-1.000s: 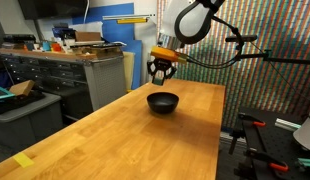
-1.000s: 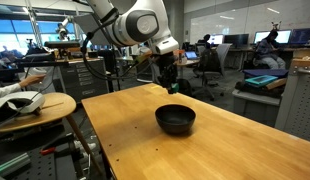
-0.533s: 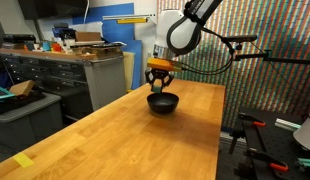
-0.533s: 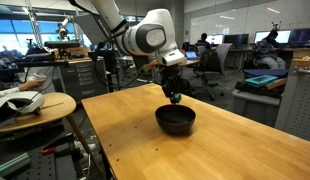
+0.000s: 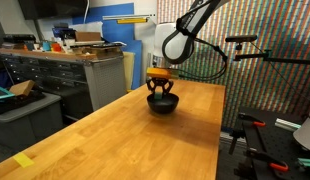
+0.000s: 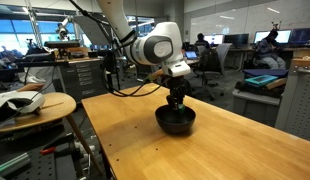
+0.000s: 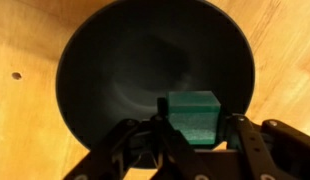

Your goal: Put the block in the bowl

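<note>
the gripper [image 7: 193, 128] hangs low over the black bowl [image 7: 115, 70] on the wooden table [image 7: 25, 40], jaws clamped on the green block [image 7: 192, 108], which shows inside the bowl's rim.

The small teal-green block [image 7: 193, 116] was level, gripped between the fingers of the hand [image 7: 195, 138], just above the hollow of the round, shallow, black bowl [image 7: 115, 70], which stood upright on the wooden worktop [image 5: 115, 130].

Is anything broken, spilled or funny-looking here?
No, nothing looks odd. The round black bowl sits upright and whole on the wooden table. Nothing is spilled. The gripper holds the small teal-green cube over the bowl.
</note>
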Controlling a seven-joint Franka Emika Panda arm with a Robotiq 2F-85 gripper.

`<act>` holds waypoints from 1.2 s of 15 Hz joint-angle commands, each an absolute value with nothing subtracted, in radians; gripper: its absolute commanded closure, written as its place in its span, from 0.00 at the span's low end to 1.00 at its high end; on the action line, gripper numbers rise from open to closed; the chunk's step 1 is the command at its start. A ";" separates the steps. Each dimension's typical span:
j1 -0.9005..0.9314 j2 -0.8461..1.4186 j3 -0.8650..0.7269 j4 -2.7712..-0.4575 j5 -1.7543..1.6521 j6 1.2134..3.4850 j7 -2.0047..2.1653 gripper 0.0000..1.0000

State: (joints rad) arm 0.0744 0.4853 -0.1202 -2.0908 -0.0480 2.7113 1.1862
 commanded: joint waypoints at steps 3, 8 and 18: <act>0.056 0.558 -0.119 -2.004 0.017 2.642 1.124 0.79; 0.046 0.595 -0.119 -1.971 0.052 2.615 1.096 0.62; 0.039 0.523 -0.112 -2.034 0.087 2.661 1.042 0.00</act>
